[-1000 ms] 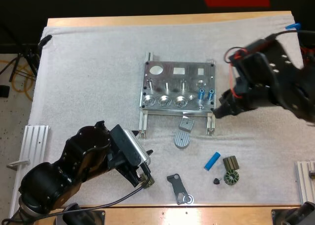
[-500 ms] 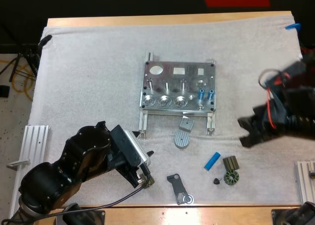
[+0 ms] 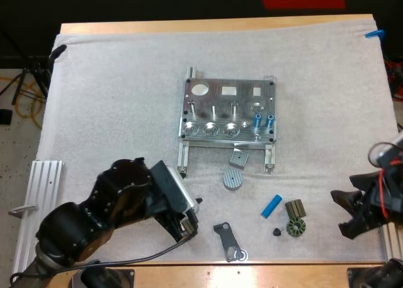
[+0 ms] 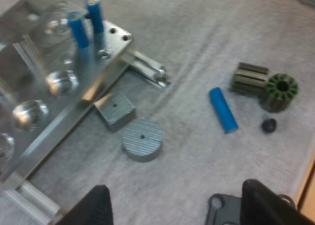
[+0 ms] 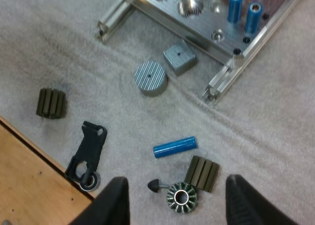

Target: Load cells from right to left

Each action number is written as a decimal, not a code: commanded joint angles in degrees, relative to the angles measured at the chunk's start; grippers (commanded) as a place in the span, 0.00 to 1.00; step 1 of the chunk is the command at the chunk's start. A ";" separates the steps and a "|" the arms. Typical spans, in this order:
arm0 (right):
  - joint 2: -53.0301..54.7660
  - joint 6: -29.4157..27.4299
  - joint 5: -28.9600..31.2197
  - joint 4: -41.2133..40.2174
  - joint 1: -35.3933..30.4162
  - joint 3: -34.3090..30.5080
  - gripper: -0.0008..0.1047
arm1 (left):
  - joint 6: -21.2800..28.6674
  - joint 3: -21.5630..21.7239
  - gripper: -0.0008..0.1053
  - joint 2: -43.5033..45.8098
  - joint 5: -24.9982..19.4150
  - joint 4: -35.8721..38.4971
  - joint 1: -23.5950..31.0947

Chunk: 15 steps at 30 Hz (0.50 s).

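Observation:
The metal fixture (image 3: 228, 111) sits mid-mat with two blue cylinders (image 3: 264, 120) standing in its right-hand holes. A third blue cylinder (image 3: 272, 205) lies loose on the mat near the front, beside dark ribbed parts (image 3: 295, 217). My left gripper (image 3: 194, 217) is open, high over the mat left of a black bracket (image 3: 228, 241). In the left wrist view the loose cylinder (image 4: 223, 110) lies ahead of the spread fingers (image 4: 98, 208). My right gripper (image 3: 343, 213) is open at the mat's front right; its wrist view has the loose cylinder (image 5: 174, 147) ahead of it.
A ribbed round disc (image 3: 232, 179) and a small square block (image 3: 238, 157) lie just in front of the fixture. Another dark ribbed part (image 5: 51, 104) lies near the table's front edge. Aluminium rails stand at the left (image 3: 41, 193) and right (image 3: 390, 231) edges.
My right arm has pulled away from the fixture's right end, toward the mat's front right. My left arm has shifted slightly to the right.

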State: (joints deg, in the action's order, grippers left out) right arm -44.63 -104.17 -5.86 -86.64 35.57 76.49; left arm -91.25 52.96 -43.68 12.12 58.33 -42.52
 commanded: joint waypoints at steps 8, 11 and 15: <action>3.05 -0.14 0.08 0.84 0.01 -0.99 0.43 | -7.56 0.02 0.53 -5.63 -5.57 -4.86 -11.47; 3.08 -0.62 1.63 0.67 0.01 -0.99 0.43 | -12.55 0.02 0.53 -9.03 -6.17 -6.15 -14.51; 3.08 -1.79 3.63 0.68 0.01 -0.99 0.43 | -17.46 0.02 0.53 -12.88 -7.34 -7.72 -18.11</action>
State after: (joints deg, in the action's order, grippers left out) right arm -41.88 -105.19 -2.70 -86.31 35.57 75.59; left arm -107.56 52.96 -56.83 6.21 51.40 -60.36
